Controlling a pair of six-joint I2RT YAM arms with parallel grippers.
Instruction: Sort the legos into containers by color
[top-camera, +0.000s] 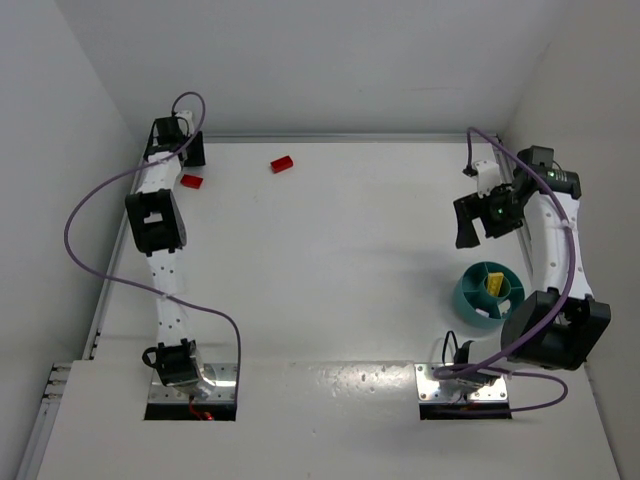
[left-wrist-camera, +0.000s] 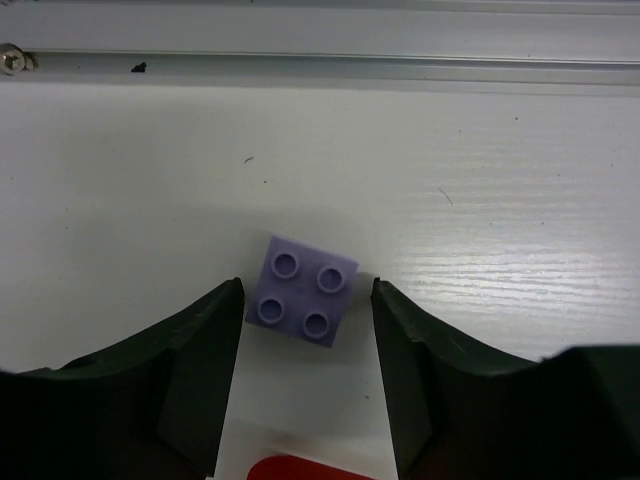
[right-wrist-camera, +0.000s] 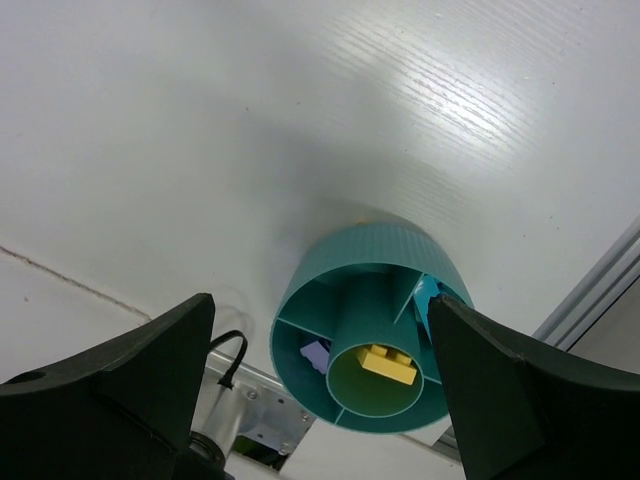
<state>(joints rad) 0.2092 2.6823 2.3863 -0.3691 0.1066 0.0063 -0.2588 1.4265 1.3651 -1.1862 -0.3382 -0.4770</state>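
Note:
A lavender four-stud lego (left-wrist-camera: 303, 290) lies flat on the white table near the far left corner. My left gripper (left-wrist-camera: 306, 290) (top-camera: 176, 140) is down over it, one finger on each side. The left finger (left-wrist-camera: 215, 340) is almost at the brick; a thin gap shows at the right finger. One red lego (left-wrist-camera: 300, 468) (top-camera: 191, 181) lies just behind the jaws, another (top-camera: 283, 163) further right. The teal dish (right-wrist-camera: 370, 245) (top-camera: 470, 300) holds a yellow lego (right-wrist-camera: 390, 364) in its centre ring, a lavender one (right-wrist-camera: 316, 354) and a cyan one (right-wrist-camera: 432, 292) in outer compartments. My right gripper (right-wrist-camera: 318, 325) (top-camera: 470, 218) hangs open and empty above the table, beyond the dish.
An aluminium rail (left-wrist-camera: 320, 65) with a screw runs along the table's far edge, close ahead of the left gripper. Another rail (right-wrist-camera: 600, 290) borders the right side by the dish. The right arm's base plate and black cable (right-wrist-camera: 225, 350) sit near the dish. A purple cable (top-camera: 90, 200) loops off the left arm.

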